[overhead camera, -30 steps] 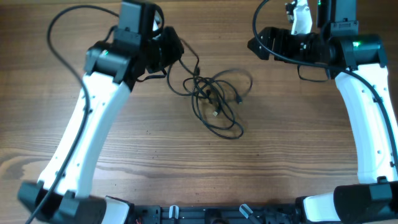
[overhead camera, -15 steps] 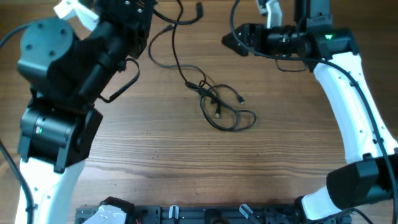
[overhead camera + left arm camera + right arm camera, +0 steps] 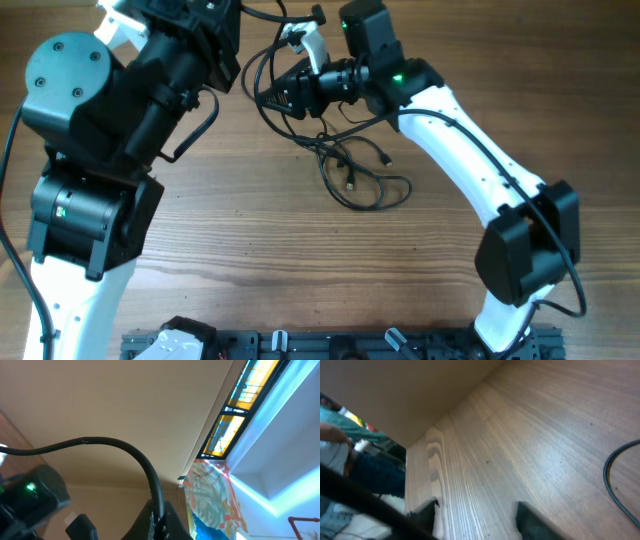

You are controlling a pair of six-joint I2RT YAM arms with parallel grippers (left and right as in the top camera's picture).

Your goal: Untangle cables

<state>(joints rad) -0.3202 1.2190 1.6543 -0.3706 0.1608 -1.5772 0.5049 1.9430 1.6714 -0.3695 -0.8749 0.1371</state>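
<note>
- Your left gripper (image 3: 159, 521) is clenching one of the cables (image 3: 120, 446), holding it above the table (image 3: 250, 260).
- Your right gripper (image 3: 477, 515) is hanging spread, grasping nothing.
- The knot (image 3: 337, 150) is lying mid-table (most untangling is waiting, I judge).

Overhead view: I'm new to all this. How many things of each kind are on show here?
Arms: 2 (left arm, right arm)
Tangles of cables: 1 (the number of separate cords in it can't be told)
Tables: 1 (table)
Total: 4
</note>
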